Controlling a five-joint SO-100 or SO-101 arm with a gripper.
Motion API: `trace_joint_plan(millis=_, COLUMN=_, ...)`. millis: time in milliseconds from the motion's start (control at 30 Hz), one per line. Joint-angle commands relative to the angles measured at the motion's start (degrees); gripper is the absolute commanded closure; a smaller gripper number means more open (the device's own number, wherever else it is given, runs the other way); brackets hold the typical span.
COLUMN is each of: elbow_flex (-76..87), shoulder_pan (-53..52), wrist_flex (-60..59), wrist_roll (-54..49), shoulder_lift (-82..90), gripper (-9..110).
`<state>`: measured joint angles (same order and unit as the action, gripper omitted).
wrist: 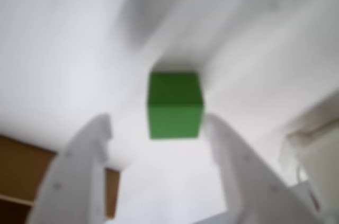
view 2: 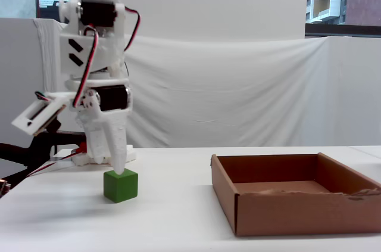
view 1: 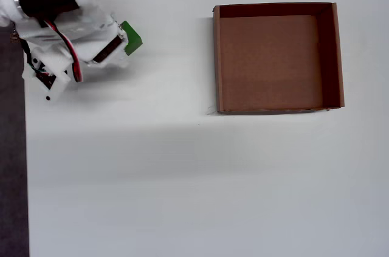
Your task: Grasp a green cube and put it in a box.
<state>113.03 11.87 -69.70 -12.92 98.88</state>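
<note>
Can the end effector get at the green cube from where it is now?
Probably yes. The end effector is open just above the green cube, a finger on each side, and nothing stands between them.

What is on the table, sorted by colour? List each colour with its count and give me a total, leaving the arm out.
Green: 1, the green cube, sitting on the table between the open fingers of the gripper.
Brown: 1, the box, empty, away from the cube.
Total: 2 things.
</note>
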Motion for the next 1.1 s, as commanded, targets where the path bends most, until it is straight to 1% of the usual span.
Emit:
trace_joint_plan(millis=0, elbow_flex=-1.1, shoulder_pan=1.6, wrist_flex=0.7, wrist_roll=-0.5, shoulder_lift=-0.5, gripper=77)
trace_joint_plan(millis=367, elbow_flex=3.3, shoulder_pan=2.1, wrist_flex=3.9, wrist_roll=-0.2, shoulder_lift=-1.4, gripper=77)
trace_joint_plan(millis=700, elbow_flex=7.0, shoulder_pan=2.2, wrist_flex=2.5, wrist_roll=-0.5, shoulder_lift=3.4, gripper=77)
trace_joint_plan(millis=1067, elbow_flex=13.4, shoulder_pan=5.3, wrist_flex=3.1, wrist_roll=0.0, shoulder_lift=8.0, gripper=77)
